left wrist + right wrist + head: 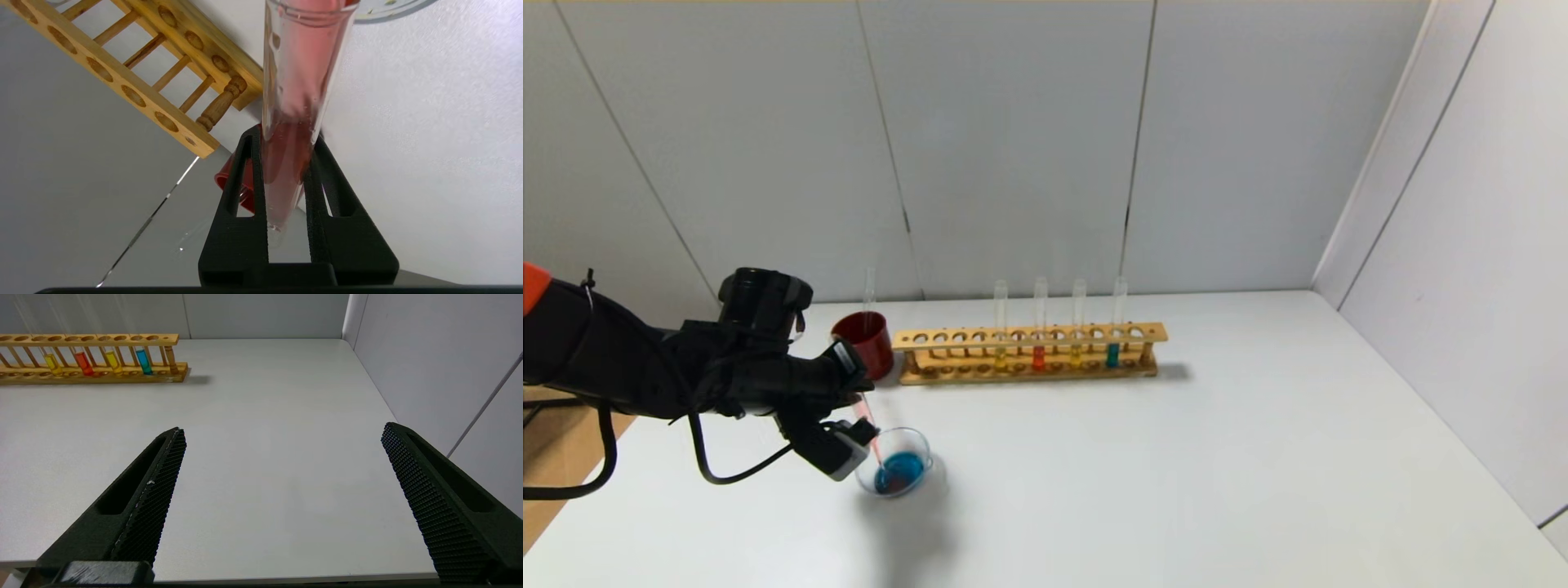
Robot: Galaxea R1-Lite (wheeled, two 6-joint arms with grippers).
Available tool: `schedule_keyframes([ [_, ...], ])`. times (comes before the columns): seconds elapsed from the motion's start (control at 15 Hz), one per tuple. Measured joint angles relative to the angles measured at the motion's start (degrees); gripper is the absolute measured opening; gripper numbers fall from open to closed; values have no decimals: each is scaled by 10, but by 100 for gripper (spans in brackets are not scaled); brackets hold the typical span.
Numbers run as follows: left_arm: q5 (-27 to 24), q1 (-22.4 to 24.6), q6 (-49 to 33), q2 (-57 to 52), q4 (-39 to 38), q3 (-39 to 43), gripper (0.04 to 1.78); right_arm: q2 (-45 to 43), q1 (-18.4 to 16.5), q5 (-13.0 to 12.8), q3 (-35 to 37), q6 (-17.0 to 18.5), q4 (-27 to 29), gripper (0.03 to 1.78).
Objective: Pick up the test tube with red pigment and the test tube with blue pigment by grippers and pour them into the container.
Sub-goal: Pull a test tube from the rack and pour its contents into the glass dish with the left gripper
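Note:
My left gripper (862, 418) is shut on a clear test tube with red pigment (872, 433) and holds it tilted, mouth down over the container (923, 445). The container is a low clear glass dish with blue liquid in it. In the left wrist view the fingers (245, 171) clamp the red-streaked tube (294, 102), and the dish rim (384, 10) shows beyond its mouth. Another red tube (1038, 357) and a blue-teal tube (1112, 354) stand in the wooden rack (1029, 336). My right gripper (282, 430) is open and empty over bare table, out of the head view.
A dark red cup (864, 343) with an empty glass tube (869, 290) in it stands just left of the rack. Two yellow-liquid tubes (1001, 359) also stand in the rack. Grey walls close the back and the right side.

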Motion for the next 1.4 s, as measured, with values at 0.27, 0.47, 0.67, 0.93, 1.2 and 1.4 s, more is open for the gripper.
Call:
schedule_keyframes([
  [0.27, 6, -1, 17, 0, -13, 1, 31, 0, 0, 0, 0, 0, 0, 175],
  [0.47, 10, -2, 29, 0, -14, 1, 31, 0, 0, 0, 0, 0, 0, 175],
  [0.67, 26, -9, 61, -1, -37, 2, 31, 0, 0, 0, 0, 0, 0, 175],
  [0.93, 27, -19, 63, -2, -40, 7, 31, 0, 0, 0, 0, 0, 0, 175],
  [1.2, 32, -27, 68, -10, -40, 11, 31, 0, 0, 0, 0, 0, 0, 175],
  [1.4, 48, -32, 112, -30, -43, 14, 31, 0, 0, 0, 0, 0, 0, 175],
])
